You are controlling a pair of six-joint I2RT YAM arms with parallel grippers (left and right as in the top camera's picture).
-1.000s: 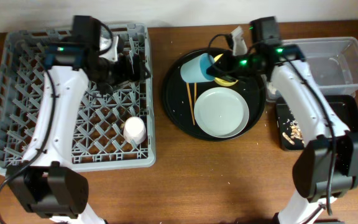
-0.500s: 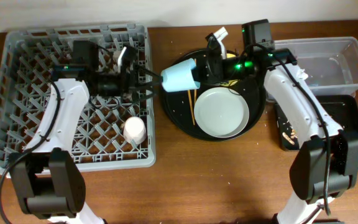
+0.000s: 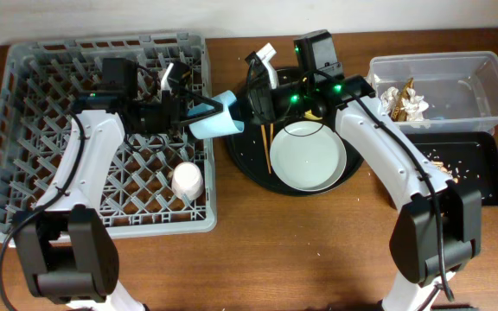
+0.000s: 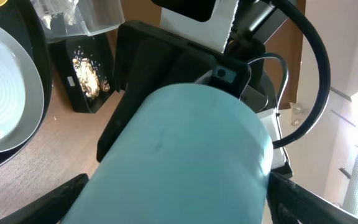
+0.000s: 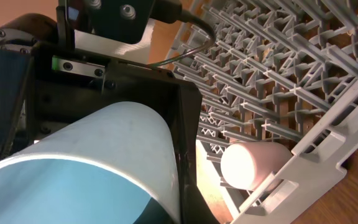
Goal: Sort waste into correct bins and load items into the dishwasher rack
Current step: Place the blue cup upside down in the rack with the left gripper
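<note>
The light blue cup [image 3: 219, 117] lies on its side in the air between the dishwasher rack [image 3: 24, 173] and the round black tray. My right gripper [image 3: 249, 107] is shut on its rim [image 5: 92, 155]. My left gripper [image 3: 199, 117] is open, with one finger on each side of the cup's base [image 4: 179, 155]. The pink-white cup [image 3: 188, 180] lies in the rack and also shows in the right wrist view [image 5: 253, 165]. The pale grey plate [image 3: 308, 155] and the chopsticks [image 3: 267, 142] are on the round tray. The yellow bowl is hidden under my right arm.
The round black tray [image 3: 239, 142] is in the middle. The clear tub [image 3: 461, 82] at the back right holds tissue and a gold-brown wrapper [image 3: 402, 98]. The shallow black tray [image 3: 474, 173] in front of it holds beige scraps [image 3: 435, 160].
My right gripper has carried the blue cup left off the round tray and into my left gripper's open jaws. The right arm no longer covers the tub but still covers the left part of the black tray.
</note>
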